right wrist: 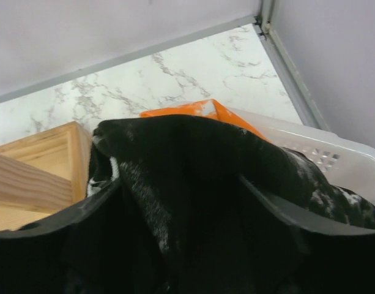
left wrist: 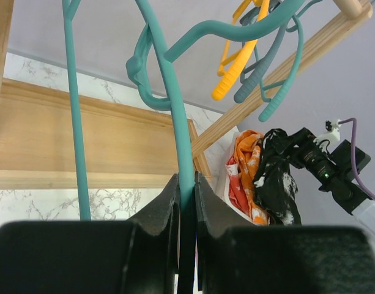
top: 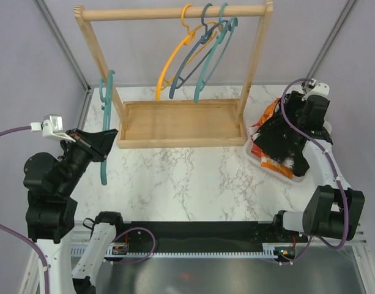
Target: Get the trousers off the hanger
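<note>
Nearest the lens in the overhead view are the two arm bases at 6 o'clock. At 3 o'clock a white basket point(top: 284, 176) holds the trousers in a crumpled heap. The black trousers point(top: 285, 160) with pale flecks lie on top, the orange trousers point(top: 270, 113) show at the far edge, and the red trousers point(top: 257, 147) peek out on the side facing the rack. The right arm bends up from its base and reaches down over the heap, with the right gripper point(top: 293, 107) low on the black cloth. At 9 o'clock the left arm is raised, and the left gripper point(top: 111, 136) pinches a bare teal hanger point(top: 103, 170) that hangs upright off the wooden rack point(top: 181, 125). Three more hangers hang from the rail at 12 o'clock.

From the left wrist, the left gripper point(left wrist: 186, 184) is pressed together on the shaft of the teal hanger point(left wrist: 175, 104), which rises straight toward 12 o'clock. At 3 o'clock lie the orange trousers point(left wrist: 248, 144), the red trousers point(left wrist: 239, 187) and the black trousers point(left wrist: 276, 177), all touching.

From the right wrist, the right gripper point(right wrist: 180, 181) stands spread wide. The black trousers point(right wrist: 187, 159) are bunched loosely between its fingers point(right wrist: 309, 220) and fill the lower frame. The orange trousers point(right wrist: 199, 109) show just behind them at 12 o'clock. The basket point(right wrist: 322, 153) wall sits at 3 o'clock and the rack point(right wrist: 34, 165) corner at 9 o'clock.
</note>
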`<state>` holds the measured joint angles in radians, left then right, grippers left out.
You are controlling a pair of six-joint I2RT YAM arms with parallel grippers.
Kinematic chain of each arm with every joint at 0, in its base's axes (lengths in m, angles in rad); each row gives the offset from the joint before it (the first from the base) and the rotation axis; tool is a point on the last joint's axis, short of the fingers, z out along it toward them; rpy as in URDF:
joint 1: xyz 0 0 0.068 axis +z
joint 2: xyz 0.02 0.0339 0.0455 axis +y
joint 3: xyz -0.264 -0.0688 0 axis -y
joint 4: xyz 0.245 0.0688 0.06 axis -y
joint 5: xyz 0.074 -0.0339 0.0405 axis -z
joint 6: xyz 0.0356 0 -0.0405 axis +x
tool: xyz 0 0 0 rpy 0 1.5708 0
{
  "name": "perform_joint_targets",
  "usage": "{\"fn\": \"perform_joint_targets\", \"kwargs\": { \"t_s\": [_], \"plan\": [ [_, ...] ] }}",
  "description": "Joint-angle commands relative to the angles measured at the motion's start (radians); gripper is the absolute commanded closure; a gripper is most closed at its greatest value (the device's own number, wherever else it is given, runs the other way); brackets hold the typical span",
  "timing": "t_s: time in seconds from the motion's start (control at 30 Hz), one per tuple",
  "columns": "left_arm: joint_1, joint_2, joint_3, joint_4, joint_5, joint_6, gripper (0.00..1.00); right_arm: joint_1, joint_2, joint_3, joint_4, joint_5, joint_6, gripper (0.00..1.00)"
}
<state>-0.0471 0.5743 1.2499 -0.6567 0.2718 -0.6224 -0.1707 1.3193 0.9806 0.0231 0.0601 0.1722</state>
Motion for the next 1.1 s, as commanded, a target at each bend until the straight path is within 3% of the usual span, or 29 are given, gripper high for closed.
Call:
{"fn": "perform_joint_targets", "kwargs": {
  "t_s": [0.0,0.07,0.13,0.3,0.5,0.7,0.83,1.07],
  "plan": [
    [0.003,0.028,0.025,0.042,0.027,0.032,0.98,-0.012,-0.052,-0.017,0.081,-0.121,-0.014,0.21],
    [0.004,0.036,0.023,0.046,0.035,0.029,0.98,-0.016,-0.083,-0.002,0.077,-0.152,-0.017,0.07],
    [0.004,0.052,0.023,0.058,0.047,0.021,0.98,-0.019,-0.121,0.033,0.052,-0.178,-0.023,0.02],
    [0.003,0.081,0.026,0.081,0.075,0.013,0.98,-0.021,-0.182,0.122,-0.07,-0.226,-0.016,0.02],
    [0.003,0.13,0.052,0.091,0.099,0.023,0.98,-0.023,-0.33,0.078,-0.095,-0.386,-0.048,0.02],
    [0.003,0.177,0.072,0.118,0.124,0.016,0.98,-0.021,-0.477,-0.078,-0.152,-0.592,-0.073,0.02],
    [0.003,0.231,0.095,0.141,0.165,0.003,0.98,-0.023,-0.546,-0.256,-0.137,-0.625,-0.077,0.02],
    [0.0,0.349,0.167,0.206,0.202,-0.029,0.98,-0.033,-0.677,-0.382,-0.078,-0.667,-0.114,0.02]
  ]
}}
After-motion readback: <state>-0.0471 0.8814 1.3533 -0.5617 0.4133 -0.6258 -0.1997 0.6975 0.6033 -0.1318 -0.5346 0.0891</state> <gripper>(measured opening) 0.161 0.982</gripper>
